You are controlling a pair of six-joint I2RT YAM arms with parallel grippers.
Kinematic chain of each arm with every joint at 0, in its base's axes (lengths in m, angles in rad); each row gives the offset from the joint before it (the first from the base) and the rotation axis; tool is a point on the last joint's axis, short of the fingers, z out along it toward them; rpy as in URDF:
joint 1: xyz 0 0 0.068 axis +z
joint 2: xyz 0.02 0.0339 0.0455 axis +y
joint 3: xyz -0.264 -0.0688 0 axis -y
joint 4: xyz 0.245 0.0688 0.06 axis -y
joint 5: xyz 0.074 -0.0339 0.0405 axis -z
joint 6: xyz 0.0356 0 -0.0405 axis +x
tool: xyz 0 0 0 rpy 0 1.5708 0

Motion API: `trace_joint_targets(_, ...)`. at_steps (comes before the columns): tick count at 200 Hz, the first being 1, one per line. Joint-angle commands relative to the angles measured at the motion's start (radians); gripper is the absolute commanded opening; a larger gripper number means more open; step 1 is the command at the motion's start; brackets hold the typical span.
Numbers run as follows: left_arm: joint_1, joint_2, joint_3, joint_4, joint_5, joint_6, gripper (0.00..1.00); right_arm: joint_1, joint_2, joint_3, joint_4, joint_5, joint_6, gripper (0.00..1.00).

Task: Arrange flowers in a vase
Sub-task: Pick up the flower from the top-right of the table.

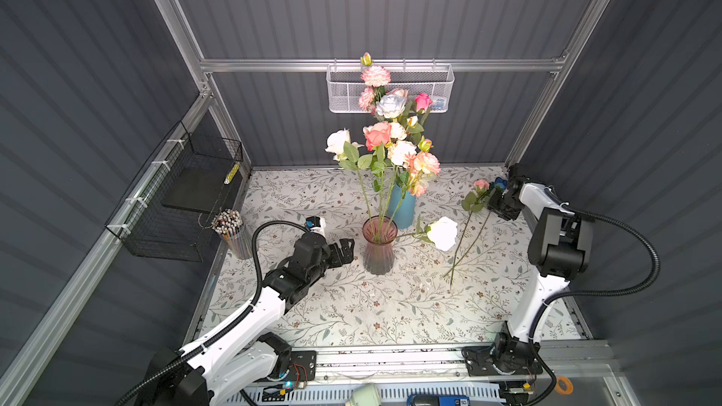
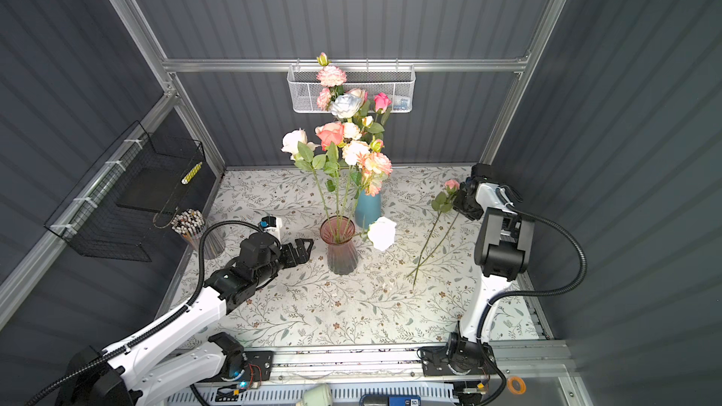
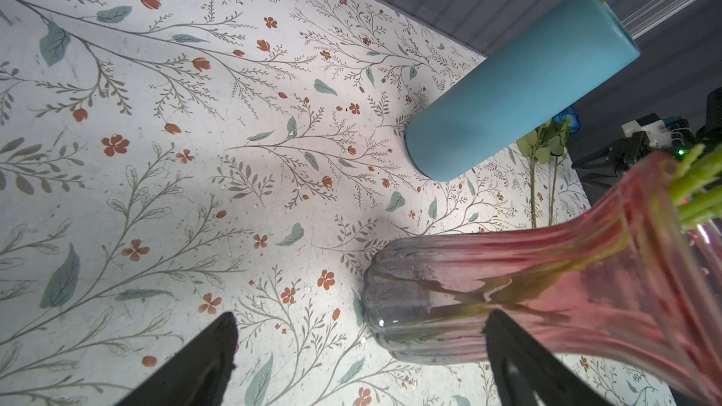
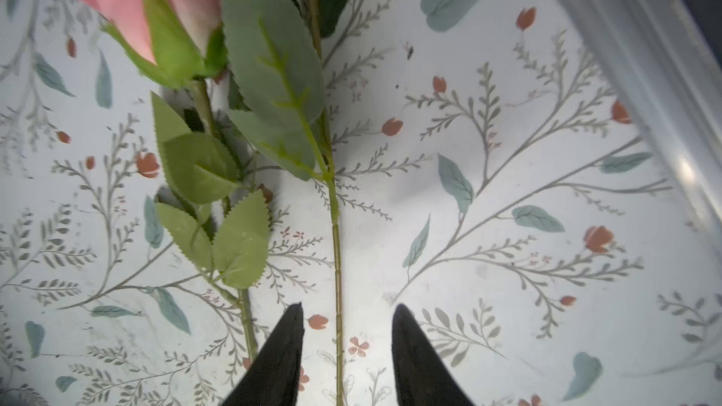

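Stem (image 4: pixel 336 251) lies btwn parted R claw (image 4: pixel 349 306), not gripped; L claw (image 3: pixel 361 314) wide apart beside pink vase (image 3: pixel 547 287).

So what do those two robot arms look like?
The left arm and right arm have white shells and black joints. A black ribbed hose loops along each. The left gripper and right gripper each end in two black pointed fingers.
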Motion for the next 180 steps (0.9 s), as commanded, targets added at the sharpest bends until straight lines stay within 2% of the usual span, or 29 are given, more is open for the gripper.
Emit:
trace_joint_targets(1, 0.001, -0.007, 0.016, 0.022, -0.008, 0.031, 1.0, -0.004, 0.027, 0.049, -0.053, -0.009, -0.017, 0.4)
trace_joint_targets(78, 0.001, 0.041, 0.045, 0.048, 0.002, 0.024, 1.0, -0.006, 0.196, 0.22, -0.132, 0.013, -0.04, 0.3)
trace_joint_targets(99, 0.001, 0.053, 0.049, 0.055, 0.001, 0.024, 0.99, -0.007, 0.198, 0.224, -0.126, 0.005, -0.042, 0.21)
trace_joint_targets(137, 0.001, 0.063, 0.061, 0.044, 0.0, 0.034, 0.99, -0.003, 0.13, 0.155, -0.055, -0.011, -0.041, 0.08)
trace_joint_targets(180, 0.001, 0.054, 0.076, 0.033, -0.005, 0.041, 1.0, 0.063, -0.077, 0.025, 0.003, 0.133, -0.032, 0.04)
